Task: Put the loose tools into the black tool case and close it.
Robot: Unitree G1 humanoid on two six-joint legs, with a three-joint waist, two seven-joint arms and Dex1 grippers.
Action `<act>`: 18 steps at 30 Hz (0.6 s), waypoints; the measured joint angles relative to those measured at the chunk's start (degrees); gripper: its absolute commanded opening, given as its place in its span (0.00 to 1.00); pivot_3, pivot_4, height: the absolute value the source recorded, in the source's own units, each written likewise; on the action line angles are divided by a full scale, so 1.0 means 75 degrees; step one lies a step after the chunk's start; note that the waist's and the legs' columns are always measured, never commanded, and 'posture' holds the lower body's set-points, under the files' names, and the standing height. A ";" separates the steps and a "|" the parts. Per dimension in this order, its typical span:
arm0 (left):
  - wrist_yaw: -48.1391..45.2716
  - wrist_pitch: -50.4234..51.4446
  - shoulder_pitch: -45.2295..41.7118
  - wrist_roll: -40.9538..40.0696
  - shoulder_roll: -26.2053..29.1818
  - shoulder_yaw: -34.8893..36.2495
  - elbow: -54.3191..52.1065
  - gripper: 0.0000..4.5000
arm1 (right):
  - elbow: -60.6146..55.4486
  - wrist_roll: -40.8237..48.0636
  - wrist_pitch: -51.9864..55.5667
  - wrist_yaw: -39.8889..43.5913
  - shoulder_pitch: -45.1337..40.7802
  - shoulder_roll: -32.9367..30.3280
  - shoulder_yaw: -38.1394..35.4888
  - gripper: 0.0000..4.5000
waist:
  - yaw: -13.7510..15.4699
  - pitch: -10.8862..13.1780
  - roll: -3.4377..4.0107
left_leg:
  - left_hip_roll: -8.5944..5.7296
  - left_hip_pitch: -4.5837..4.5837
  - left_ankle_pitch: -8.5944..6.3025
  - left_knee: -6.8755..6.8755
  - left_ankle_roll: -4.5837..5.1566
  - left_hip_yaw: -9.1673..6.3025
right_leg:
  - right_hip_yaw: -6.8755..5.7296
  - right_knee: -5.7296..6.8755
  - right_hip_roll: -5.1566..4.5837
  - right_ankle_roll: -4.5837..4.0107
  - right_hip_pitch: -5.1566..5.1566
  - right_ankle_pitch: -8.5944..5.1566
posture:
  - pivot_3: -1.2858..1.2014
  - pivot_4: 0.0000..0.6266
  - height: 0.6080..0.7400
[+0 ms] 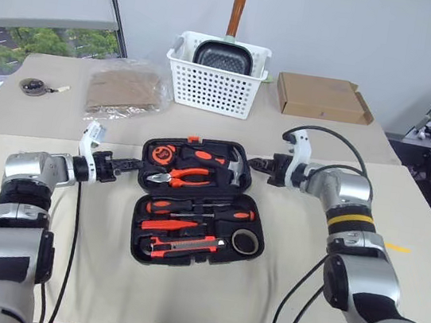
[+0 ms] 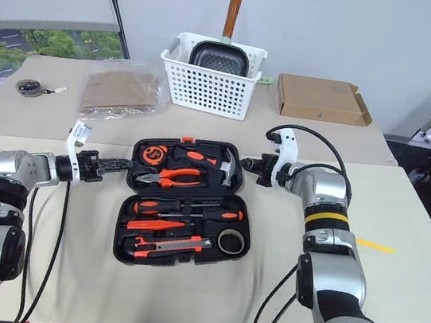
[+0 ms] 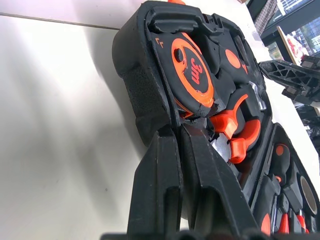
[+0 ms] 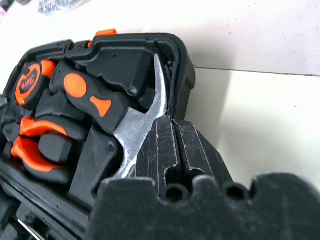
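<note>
- Left gripper [image 1: 136, 166]: fingers [image 3: 172, 170] pressed together, tips at the left edge of the case's [image 1: 194, 199] far half, by the tape measure [image 1: 162, 155]; whether they pinch the rim cannot be told
- Right gripper [image 1: 254, 164]: fingers [image 4: 172, 145] nearly together, a thin slit between them, tips at the right edge of the same half, just beside the hammer [image 4: 137, 125] head; nothing visibly held
- The two grippers face each other across the far half of the case, one at each side
- Case: lies open and flat on the near table [image 1: 41, 257], orange latch [image 1: 194, 138] on its far edge
- Far half: tape measure, pliers [image 1: 185, 176] and hammer seated in their slots
- Near half: two screwdrivers [image 1: 201, 209] lying lengthwise, a slim orange one [image 1: 170, 225] below them, the knife [image 1: 183, 246] along the near edge, the tape roll [image 1: 245, 242] at the right end
- No tool lies loose on the table around the case
- Far table: white basket [image 1: 213, 81] holding a dark pan [image 1: 224, 57] with a brown handle, a cardboard box [image 1: 321, 97] to its right, a clear bag of brown material [image 1: 125, 89] to its left, a small round object [image 1: 33, 87] further left
</note>
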 measured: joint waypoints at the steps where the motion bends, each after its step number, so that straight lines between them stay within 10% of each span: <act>1: 0.0009 -0.0005 0.0000 0.0000 -0.0011 0.0008 0.0000 0.00 | -0.0014 0.0000 0.0035 -0.0001 0.0000 -0.0008 0.0001 0.16 | 0.0004 0.0000 0.0000 | 0.0000 0.0000 0.0000 0.0000 0.0000 0.0000 | 0.0000 0.0000 0.0000 0.0000 0.0000 0.0000 | 0.52 0.24 0.70; 18: 0.0144 -0.0159 -0.0002 -0.0001 -0.0167 0.0227 0.0015 0.00 | -0.0022 -0.0004 0.0440 -0.0009 0.0000 -0.0087 0.0080 0.02 | 0.0008 0.0000 -0.0001 | 0.0001 0.0000 0.0002 0.0001 -0.0002 0.0000 | 0.0000 0.0003 0.0000 0.0000 -0.0001 0.0000 | 0.52 0.24 0.70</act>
